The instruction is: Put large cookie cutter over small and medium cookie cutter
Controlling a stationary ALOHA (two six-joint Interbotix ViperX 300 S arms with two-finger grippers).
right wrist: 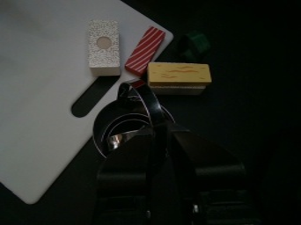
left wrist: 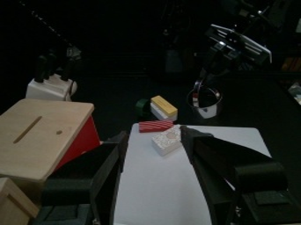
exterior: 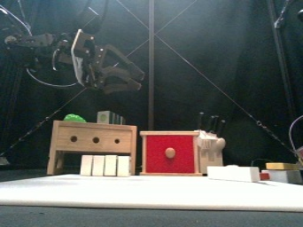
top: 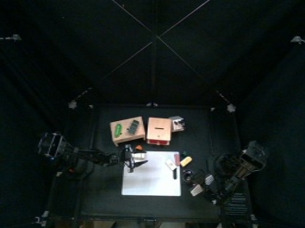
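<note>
In the right wrist view, my right gripper (right wrist: pixel 139 123) is shut on a shiny metal cookie cutter (right wrist: pixel 123 119). It holds the cutter beside the edge of the white mat (right wrist: pixel 47 97). Curved metal rims show one inside another; I cannot tell the sizes apart. In the left wrist view the same gripper hangs at the mat's far side with the ring (left wrist: pixel 206 98). My left gripper (left wrist: pixel 159 163) is open and empty, raised above the mat's left part (top: pixel 131 160).
A white block (right wrist: pixel 104 44), a red striped block (right wrist: pixel 147 48) and a yellow block (right wrist: pixel 179 75) lie by the mat's edge near the right gripper. A wooden box (exterior: pixel 92 146) and a red box (exterior: pixel 172 152) stand behind the mat.
</note>
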